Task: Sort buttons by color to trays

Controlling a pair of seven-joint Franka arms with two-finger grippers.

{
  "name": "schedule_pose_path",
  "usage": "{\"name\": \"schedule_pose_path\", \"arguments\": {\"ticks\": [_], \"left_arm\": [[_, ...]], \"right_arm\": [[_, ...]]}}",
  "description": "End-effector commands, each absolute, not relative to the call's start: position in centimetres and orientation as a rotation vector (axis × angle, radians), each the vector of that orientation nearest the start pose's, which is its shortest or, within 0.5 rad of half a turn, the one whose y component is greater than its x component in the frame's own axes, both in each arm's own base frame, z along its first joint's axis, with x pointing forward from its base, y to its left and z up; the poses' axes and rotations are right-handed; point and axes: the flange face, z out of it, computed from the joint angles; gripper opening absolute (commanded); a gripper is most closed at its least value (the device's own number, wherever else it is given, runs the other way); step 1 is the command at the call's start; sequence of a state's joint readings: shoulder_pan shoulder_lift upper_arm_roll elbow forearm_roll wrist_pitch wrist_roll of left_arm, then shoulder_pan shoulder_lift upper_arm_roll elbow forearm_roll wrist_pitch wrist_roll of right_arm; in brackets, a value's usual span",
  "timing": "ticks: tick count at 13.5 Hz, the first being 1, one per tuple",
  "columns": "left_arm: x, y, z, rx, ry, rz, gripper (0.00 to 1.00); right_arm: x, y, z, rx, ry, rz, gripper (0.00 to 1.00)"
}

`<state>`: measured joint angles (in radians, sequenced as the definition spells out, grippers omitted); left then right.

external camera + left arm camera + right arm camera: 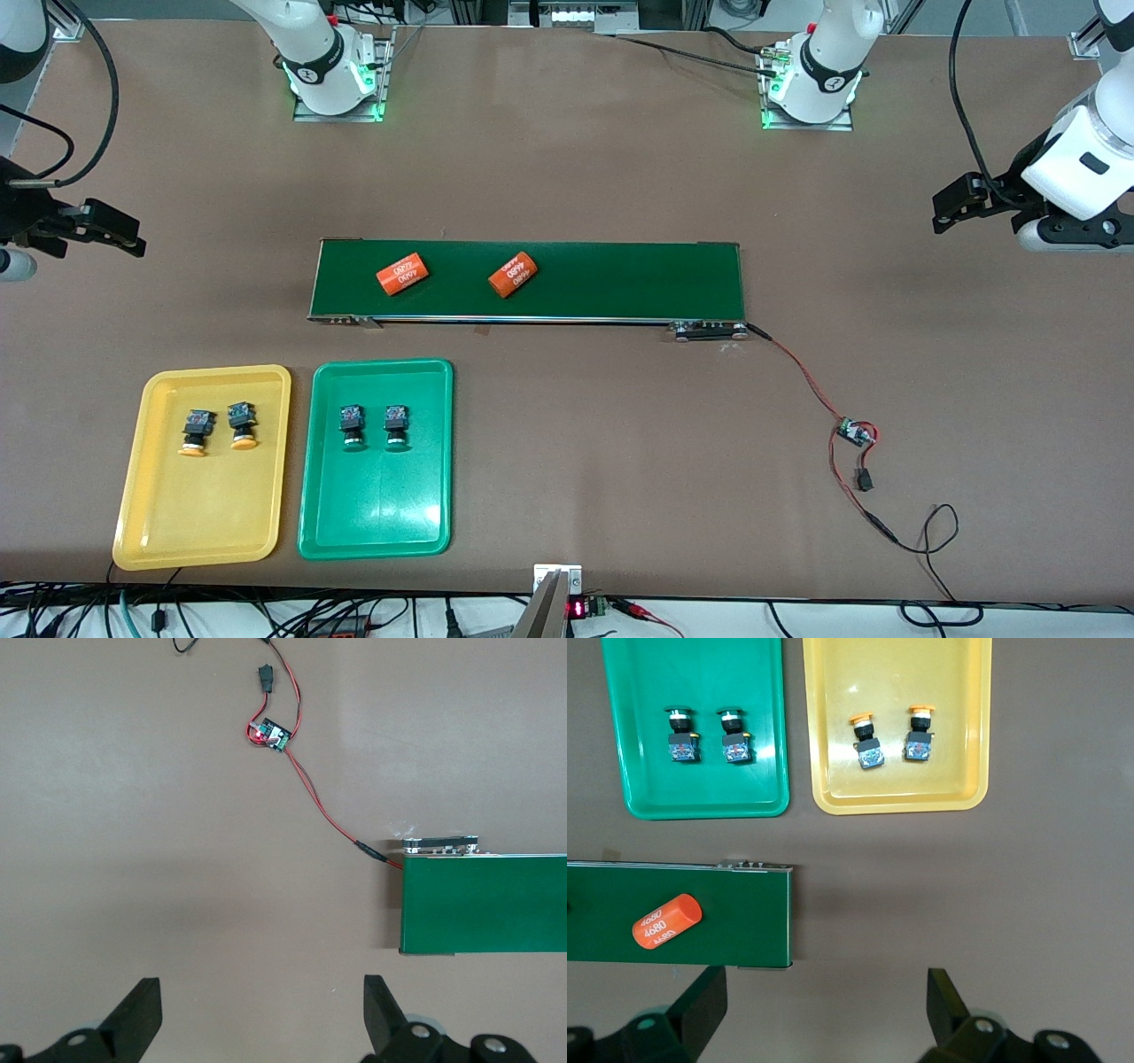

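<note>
- Nearest my camera I see the yellow tray (202, 523) and, beside it, the green tray (376, 523), both toward the right arm's end.
- Two yellow buttons (194, 432) lie side by side in the yellow tray; two green buttons (353, 429) lie in the green one.
- Farther off, two orange cylinders (402, 273) rest on the belt (620, 282).
- My right gripper (824, 1010) hangs open over bare table off the belt's end.
- My left gripper (263, 1014) hangs open off the belt's other end.

Brown table (567, 177): trays (204, 532), belt (620, 275), wiring (855, 434)
</note>
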<state>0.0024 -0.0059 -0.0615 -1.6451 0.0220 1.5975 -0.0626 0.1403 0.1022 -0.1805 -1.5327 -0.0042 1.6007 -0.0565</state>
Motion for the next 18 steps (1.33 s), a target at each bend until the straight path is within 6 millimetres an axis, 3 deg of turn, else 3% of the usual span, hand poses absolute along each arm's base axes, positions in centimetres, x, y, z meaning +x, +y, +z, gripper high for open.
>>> {"name": "schedule_pose_path", "arguments": {"ticks": [1, 6, 9, 18], "left_arm": [[54.81, -3.12, 60.28, -3.136, 0.007, 0.062, 1.0], [54.86, -3.04, 60.19, -3.136, 0.005, 0.065, 1.0], [54.89, -3.38, 60.69, -3.137, 0.017, 0.048, 1.0], [54.89, -3.38, 60.7, -3.137, 0.014, 0.048, 1.0]], "right_arm": [[57.0, -1.54, 59.56, -3.143, -0.021, 0.045, 1.0], [57.09, -0.66, 59.89, -3.134, -0.026, 0.035, 1.0], [56.39, -0.75, 59.72, -3.129, -0.04, 0.109, 1.0], [56.39, -0.78, 59.72, -3.14, -0.045, 0.11, 1.0]]}}
